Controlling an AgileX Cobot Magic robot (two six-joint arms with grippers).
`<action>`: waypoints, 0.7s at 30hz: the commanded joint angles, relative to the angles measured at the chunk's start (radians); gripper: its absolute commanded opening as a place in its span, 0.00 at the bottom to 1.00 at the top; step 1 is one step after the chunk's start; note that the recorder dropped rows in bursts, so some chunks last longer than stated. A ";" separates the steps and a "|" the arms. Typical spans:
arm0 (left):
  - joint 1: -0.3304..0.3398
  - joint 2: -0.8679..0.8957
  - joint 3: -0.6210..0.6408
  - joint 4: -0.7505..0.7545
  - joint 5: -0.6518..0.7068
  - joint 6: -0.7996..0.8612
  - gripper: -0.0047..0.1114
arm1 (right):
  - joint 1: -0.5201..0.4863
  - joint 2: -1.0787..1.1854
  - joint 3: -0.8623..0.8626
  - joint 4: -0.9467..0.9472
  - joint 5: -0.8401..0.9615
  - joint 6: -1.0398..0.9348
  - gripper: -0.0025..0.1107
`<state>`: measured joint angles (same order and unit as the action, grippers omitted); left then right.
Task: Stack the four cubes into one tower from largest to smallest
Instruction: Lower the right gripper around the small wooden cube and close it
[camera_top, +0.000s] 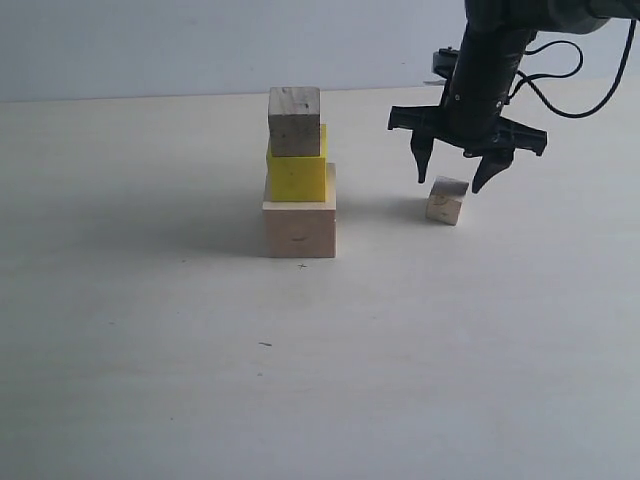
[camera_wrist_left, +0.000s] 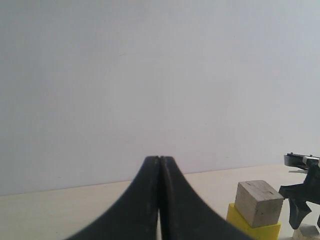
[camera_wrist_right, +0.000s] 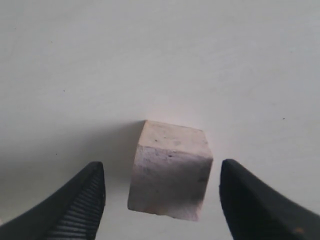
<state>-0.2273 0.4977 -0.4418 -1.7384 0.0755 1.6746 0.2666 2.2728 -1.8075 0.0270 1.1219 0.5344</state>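
A three-tier tower stands mid-table: the largest pale wood cube (camera_top: 299, 229) at the bottom, the yellow cube (camera_top: 296, 174) on it, the knotty wood cube (camera_top: 294, 121) on top. The tiniest pale wood cube (camera_top: 446, 200) lies on the table to the tower's right. My right gripper (camera_top: 451, 176) hovers open just above it, one finger on each side; the tiny cube (camera_wrist_right: 170, 170) sits between the fingertips (camera_wrist_right: 75, 200) without touching. My left gripper (camera_wrist_left: 159, 161) is shut on nothing, off to the side, with the yellow cube (camera_wrist_left: 252, 227) and knotty cube (camera_wrist_left: 260, 202) in its view.
The pale table (camera_top: 150, 350) stretches bare around the tower, with a white wall (camera_top: 200, 40) behind. A black cable (camera_top: 560, 90) trails from the right arm.
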 joint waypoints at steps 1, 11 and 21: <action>-0.005 -0.001 0.001 -0.006 0.005 -0.004 0.04 | 0.000 0.012 0.005 -0.003 -0.015 -0.010 0.58; -0.005 -0.001 0.001 -0.006 0.005 -0.004 0.04 | 0.000 0.014 0.005 -0.003 -0.022 -0.010 0.58; -0.005 -0.001 0.001 -0.006 0.005 -0.004 0.04 | 0.000 0.050 0.005 0.001 -0.019 -0.007 0.58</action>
<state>-0.2273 0.4977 -0.4418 -1.7384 0.0755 1.6746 0.2666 2.3168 -1.8075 0.0270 1.1086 0.5344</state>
